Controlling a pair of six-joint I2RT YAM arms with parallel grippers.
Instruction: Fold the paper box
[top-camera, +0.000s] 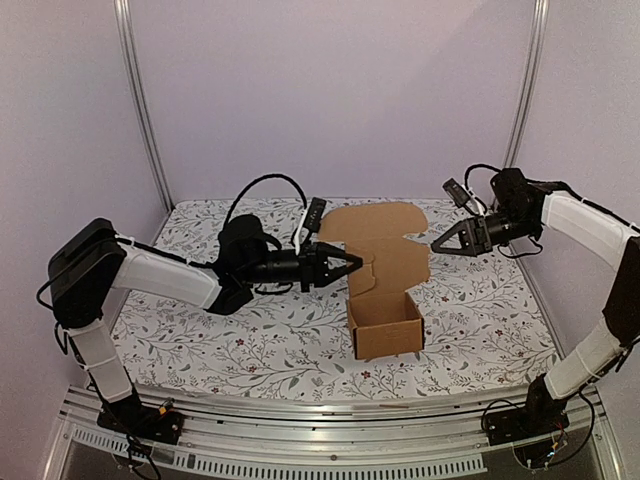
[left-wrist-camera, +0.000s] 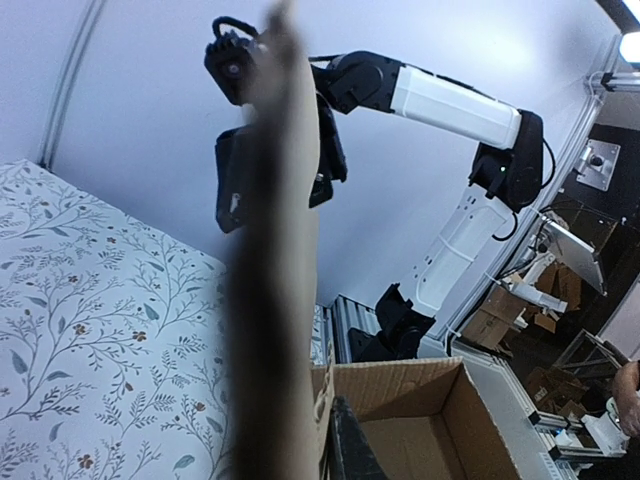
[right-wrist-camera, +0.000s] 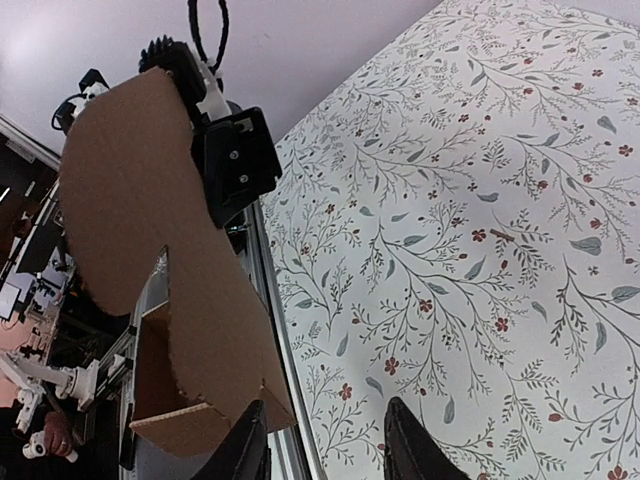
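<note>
Two grippers are here, one on each arm, and one paper box (top-camera: 385, 325) hangs between them above the flower-patterned table cover (top-camera: 230, 340). Nearest to the arm bases is the open tray part of the box, with its walls already upright. Behind it rises the one large lid panel (top-camera: 380, 235) with rounded tabs. Left gripper (top-camera: 352, 266) meets the left edge of this panel. In its wrist view the cardboard runs edge-on just beside one dark finger (left-wrist-camera: 348, 450), and it is pinched. Right gripper (top-camera: 436, 243) is at the right edge, its two fingers (right-wrist-camera: 248, 445) parted and holding nothing, with the panel's corner just beside one of them.
</note>
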